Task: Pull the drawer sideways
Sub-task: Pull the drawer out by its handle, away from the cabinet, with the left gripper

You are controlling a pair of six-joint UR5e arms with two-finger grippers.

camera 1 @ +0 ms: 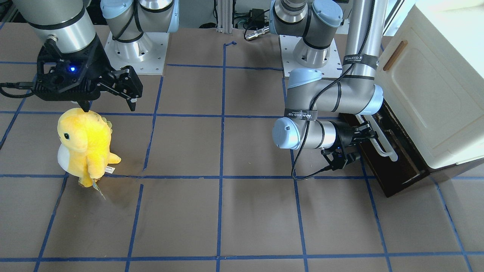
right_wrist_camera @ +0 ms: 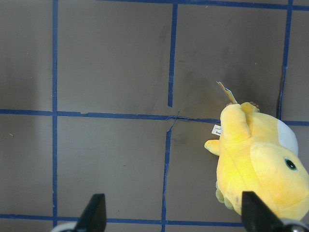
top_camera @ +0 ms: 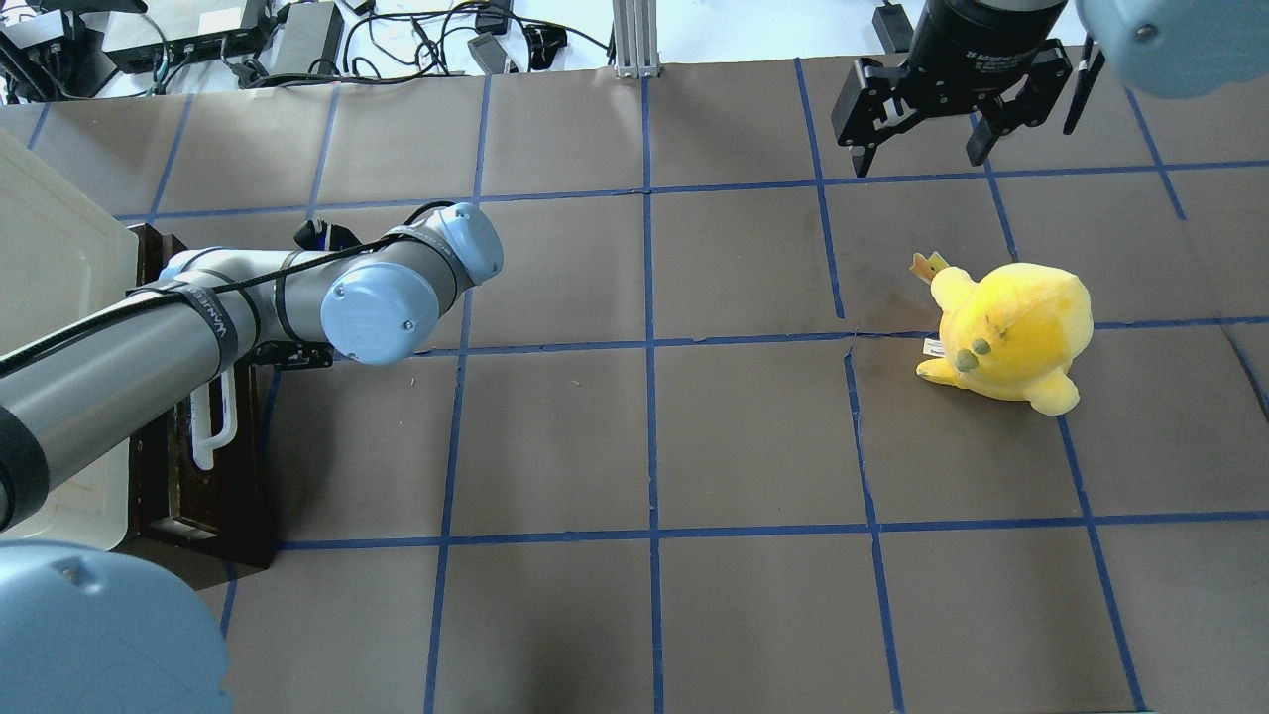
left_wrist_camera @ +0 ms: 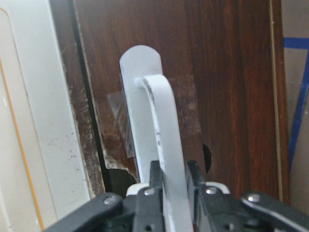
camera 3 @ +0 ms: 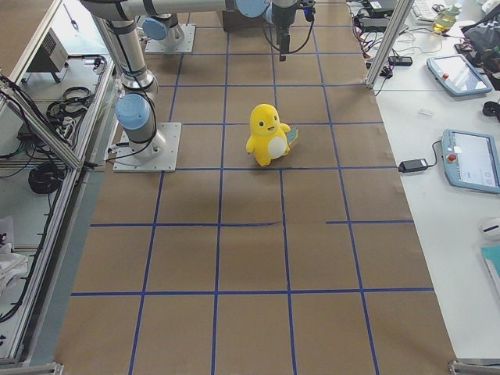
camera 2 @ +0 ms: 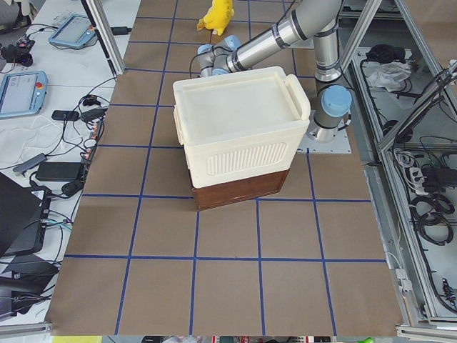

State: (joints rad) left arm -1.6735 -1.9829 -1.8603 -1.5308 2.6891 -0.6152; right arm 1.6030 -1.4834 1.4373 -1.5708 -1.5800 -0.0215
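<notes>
- now, at the far left of the overhead view the cream cabinet [top_camera: 50, 268] stands on the tabletop [top_camera: 644, 446]. the drawer [top_camera: 198, 516] sits at its base, dark wooden front facing the table's middle.
- the white bar handle [left_wrist_camera: 157, 106] runs along that front, its long axis pointing away from the robot's base rather than across the table.
- the left gripper [left_wrist_camera: 173, 169] is right on it, its fingers [left_wrist_camera: 155, 176] pinching the bar from both sides.
- the pull, i judge, must go straight out from the cabinet toward the table's middle, square to the bar. the left arm is plainly the nearer one.
- the wrist view shows only a thin dark gap between the drawer front and the cabinet. the inside is hidden, so i cannot tell what it holds.
- well to the right, a yellow plush toy [top_camera: 1006, 332] stands alone on the tabletop.
- the right gripper [top_camera: 917, 159] hangs near the toy, fingers spread, holding nothing.
</notes>
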